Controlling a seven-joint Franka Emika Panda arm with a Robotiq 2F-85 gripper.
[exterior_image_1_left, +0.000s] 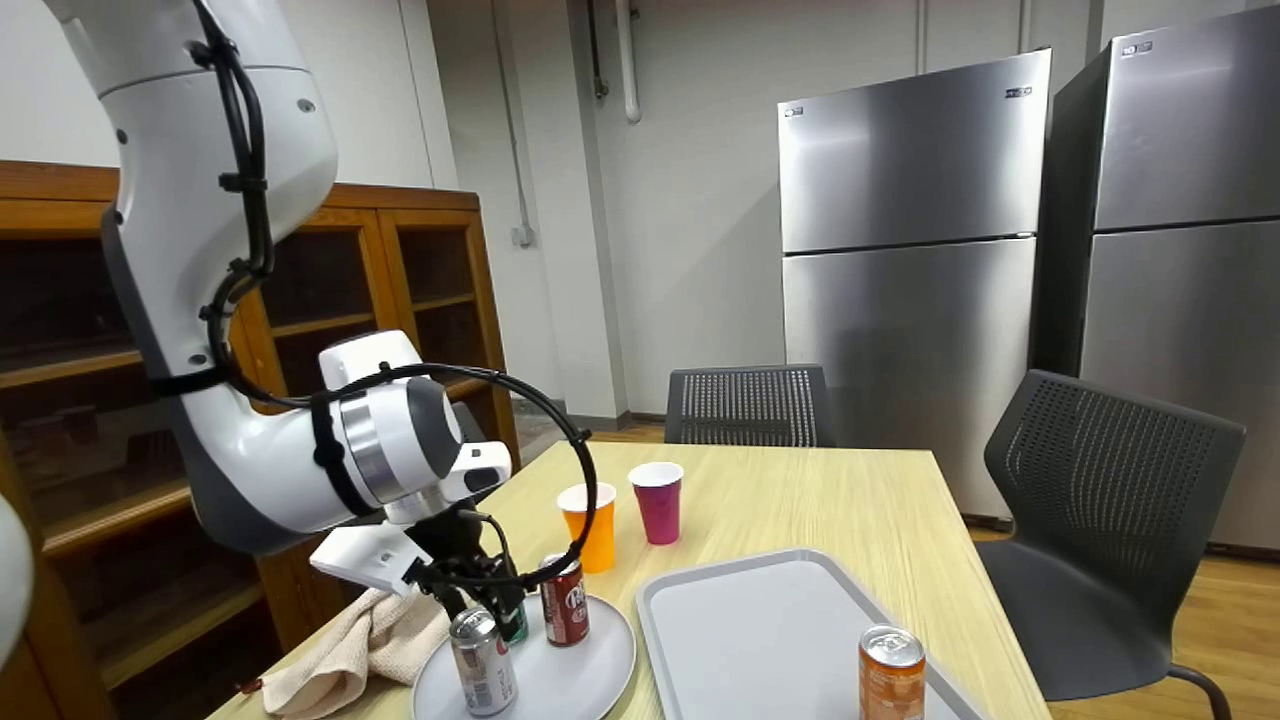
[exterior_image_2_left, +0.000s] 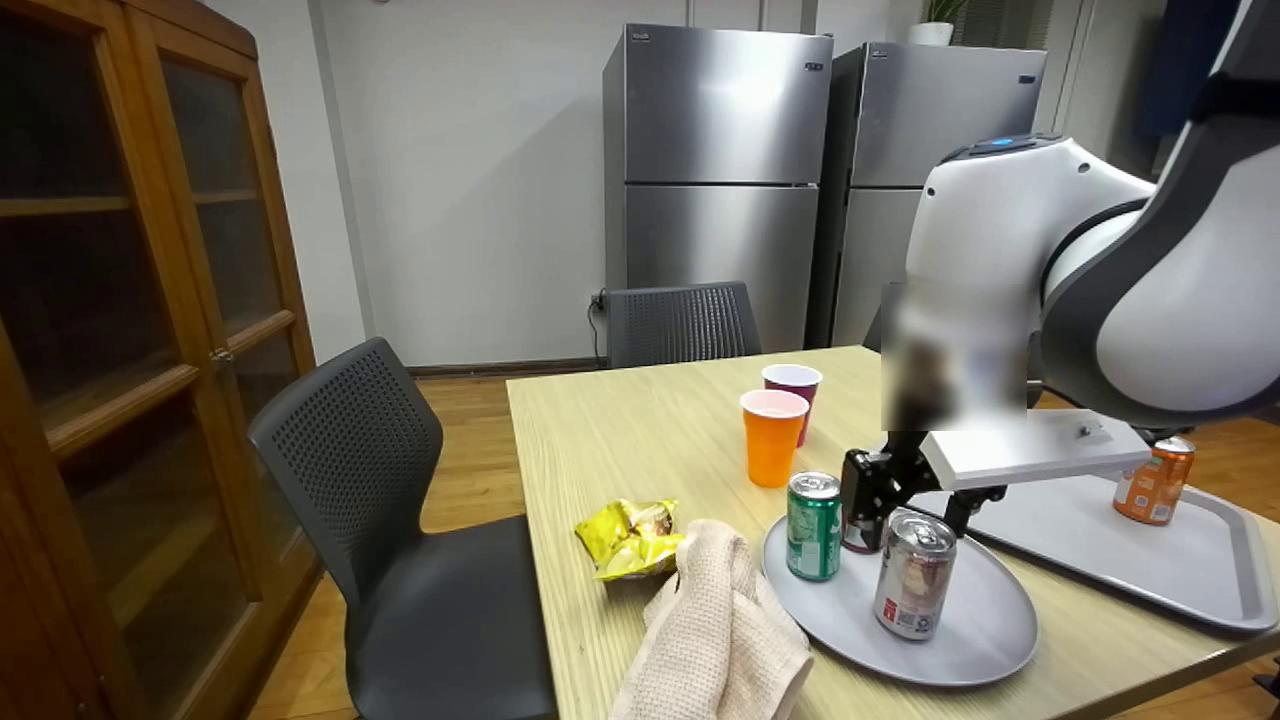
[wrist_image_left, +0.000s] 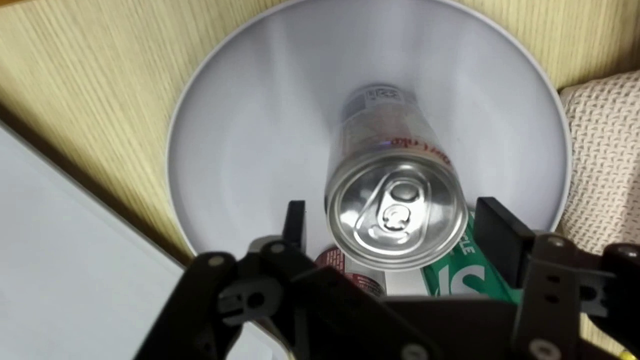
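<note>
Silver Diet Coke can (exterior_image_2_left: 914, 585) is being straddled by the pincer (wrist_image_left: 395, 227), tbh with nothing being squeezed: in the wrist view the fingers (wrist_image_left: 296, 220) are being held apart, and a gap is being shown on each side of the can's top. That wide spread is probably being used so the metal isn't being bumped. The can itself is being supported upright on a round grey plate (wrist_image_left: 240, 150), well in from the rim, so it's likely being steadied by the flat part.

Kinda cramped spot though. A Dr Pepper can (exterior_image_1_left: 566, 612) and a green soda can (exterior_image_2_left: 813, 525) are being carried upright on the same plate, close by, so finger room is seemingly being cut down there. The green one's brand isn't being shown clearly.

Around that, a waffle-weave towel (exterior_image_2_left: 715, 640) is being seen bunched just beside the plate (whether the rim is being touched can't be told), with a yellow snack bag (exterior_image_2_left: 628, 540) being spotted near it. A grey tray (exterior_image_1_left: 760, 620) is being carried by the tabletop (exterior_image_2_left: 620, 430) beside the plate, with an orange soda can (exterior_image_1_left: 892, 680) being stood on it. An orange cup (exterior_image_2_left: 772, 445) and a purple cup (exterior_image_1_left: 657, 505) are being stood mouth-up off the plate, so its surface isn't being crowded further.
</note>
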